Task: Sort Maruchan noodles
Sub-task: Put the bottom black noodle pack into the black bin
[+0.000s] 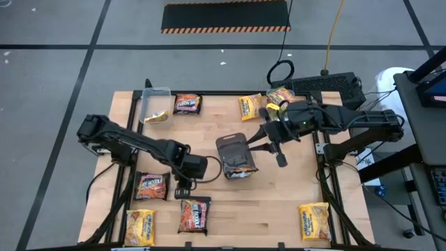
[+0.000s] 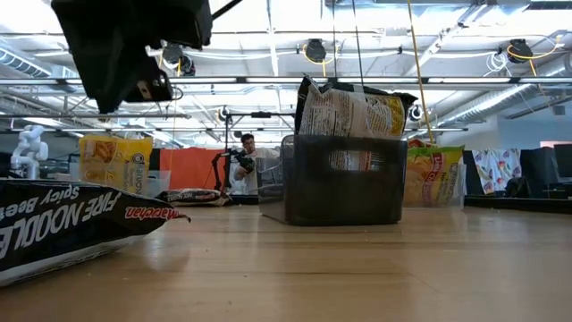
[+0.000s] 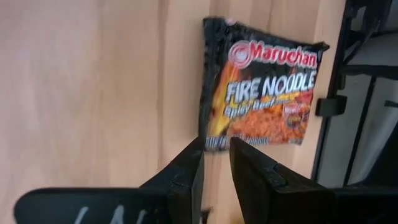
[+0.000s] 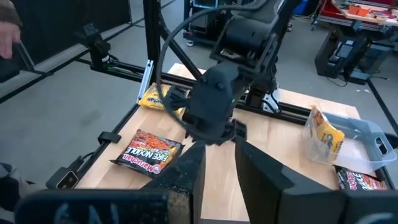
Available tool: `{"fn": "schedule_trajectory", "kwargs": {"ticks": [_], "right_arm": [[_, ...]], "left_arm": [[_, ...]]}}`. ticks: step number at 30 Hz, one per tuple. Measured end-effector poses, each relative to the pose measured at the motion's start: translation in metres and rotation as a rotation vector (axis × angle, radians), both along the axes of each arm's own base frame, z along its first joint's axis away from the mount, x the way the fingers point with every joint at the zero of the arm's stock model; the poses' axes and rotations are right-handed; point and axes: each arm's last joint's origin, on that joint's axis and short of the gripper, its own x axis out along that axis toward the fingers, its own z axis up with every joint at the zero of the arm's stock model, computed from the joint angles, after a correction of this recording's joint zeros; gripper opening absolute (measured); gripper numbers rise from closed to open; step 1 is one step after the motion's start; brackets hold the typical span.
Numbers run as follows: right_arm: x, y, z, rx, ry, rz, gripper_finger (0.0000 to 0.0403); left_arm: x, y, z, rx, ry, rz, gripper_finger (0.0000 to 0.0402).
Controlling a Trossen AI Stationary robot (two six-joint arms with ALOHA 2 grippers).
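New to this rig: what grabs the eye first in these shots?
The dark basket at the table's middle, with noodle packets stuffed in it. Both arms reach toward it: the left hand hovers over a dark Fire Noodle packet, fingers slightly apart, and the right hand hangs beside the basket. More packets lie around the table's edges.

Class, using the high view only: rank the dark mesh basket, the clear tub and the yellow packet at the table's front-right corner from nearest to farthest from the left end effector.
From the left end effector:
1. Dark mesh basket, at the table's centre.
2. Clear tub, at the back-left.
3. Yellow packet, at the front-right corner.
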Motion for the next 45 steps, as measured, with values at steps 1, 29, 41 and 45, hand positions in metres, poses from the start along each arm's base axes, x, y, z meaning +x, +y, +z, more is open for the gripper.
{"fn": "schedule_trajectory", "kwargs": {"ticks": [1, 29, 41, 45], "right_arm": [[0.0, 0.001, 0.0, 0.0, 0.002, 0.003, 0.0084], [-0.001, 0.003, -0.002, -0.002, 0.022, 0.014, 0.0084], [-0.001, 0.003, -0.002, -0.01, 0.02, 0.017, 0.0084], [-0.001, 0.003, -0.002, -0.018, 0.017, 0.02, 0.0084]], "left_arm": [[0.0, -0.002, -0.003, -0.002, -0.01, -0.008, 0.0081], [-0.009, -0.015, -0.065, -0.018, -0.052, 0.133, 0.0081], [-0.007, -0.016, -0.075, -0.079, -0.133, 0.189, 0.0081], [-0.01, -0.015, -0.078, -0.079, -0.122, 0.188, 0.0081]]}}
